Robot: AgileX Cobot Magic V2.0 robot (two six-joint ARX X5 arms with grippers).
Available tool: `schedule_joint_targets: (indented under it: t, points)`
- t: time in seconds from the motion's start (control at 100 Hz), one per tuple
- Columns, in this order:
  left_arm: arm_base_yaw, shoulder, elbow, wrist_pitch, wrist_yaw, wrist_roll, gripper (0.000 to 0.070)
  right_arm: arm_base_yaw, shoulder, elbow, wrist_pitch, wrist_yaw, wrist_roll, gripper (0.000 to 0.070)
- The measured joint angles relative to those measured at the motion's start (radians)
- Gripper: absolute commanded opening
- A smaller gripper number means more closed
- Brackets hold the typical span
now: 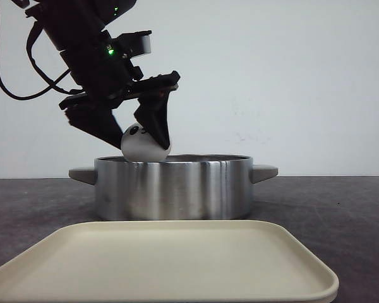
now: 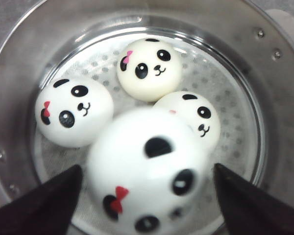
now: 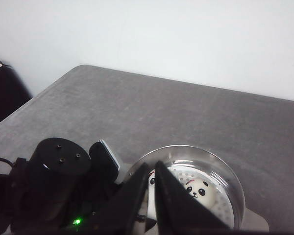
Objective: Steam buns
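My left gripper (image 1: 144, 145) hangs over the left side of the steel pot (image 1: 174, 189). A panda bun (image 1: 139, 146) is between its fingertips, level with the rim. In the left wrist view this bun (image 2: 147, 171) is blurred, and a thin gap shows between it and each finger (image 2: 49, 200). The jaws are open. Three more buns lie on the perforated steamer plate: one (image 2: 73, 110), a second (image 2: 149, 68) and a third (image 2: 193, 115). My right gripper (image 3: 154, 165) is shut and empty, high above the pot (image 3: 225, 161), where two buns show.
A cream tray (image 1: 164, 259) lies in front of the pot, near the table's front edge. The pot has a grey handle on each side (image 1: 265, 172). The left arm's black body (image 3: 54, 186) is below my right gripper.
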Motion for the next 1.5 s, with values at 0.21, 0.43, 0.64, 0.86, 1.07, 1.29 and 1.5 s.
schedule_joint_targets:
  t: [0.21,0.43,0.64,0.86,1.07,1.29,1.5]
  points:
    - [0.000,-0.001,0.077,-0.142,0.000,0.000,0.0500,0.000,0.000,0.000,-0.013,0.008,-0.013,0.0014]
    - [0.003,-0.146,0.101,-0.177,0.000,-0.010,0.0067,-0.001,0.000,-0.017,-0.025,0.052,-0.066,0.0014]
    - [0.007,-0.369,0.096,-0.220,-0.002,-0.011,0.0009,0.000,0.000,-0.102,0.005,0.052,-0.094,0.0014]
    - [0.027,-0.620,-0.041,-0.230,-0.026,-0.056,0.0009,0.027,-0.002,-0.269,0.238,0.044,-0.100,0.0014]
    - [0.060,-0.817,-0.117,-0.276,-0.076,-0.089,0.0011,0.088,-0.023,-0.443,0.513,0.030,-0.099,0.0014]
    - [0.072,-0.906,-0.117,-0.304,-0.100,-0.091,0.0016,0.123,-0.025,-0.443,0.515,0.027,-0.092,0.0014]
    - [0.072,-0.965,-0.117,-0.304,-0.100,-0.091,0.0016,0.124,-0.025,-0.443,0.523,0.027,-0.089,0.0014]
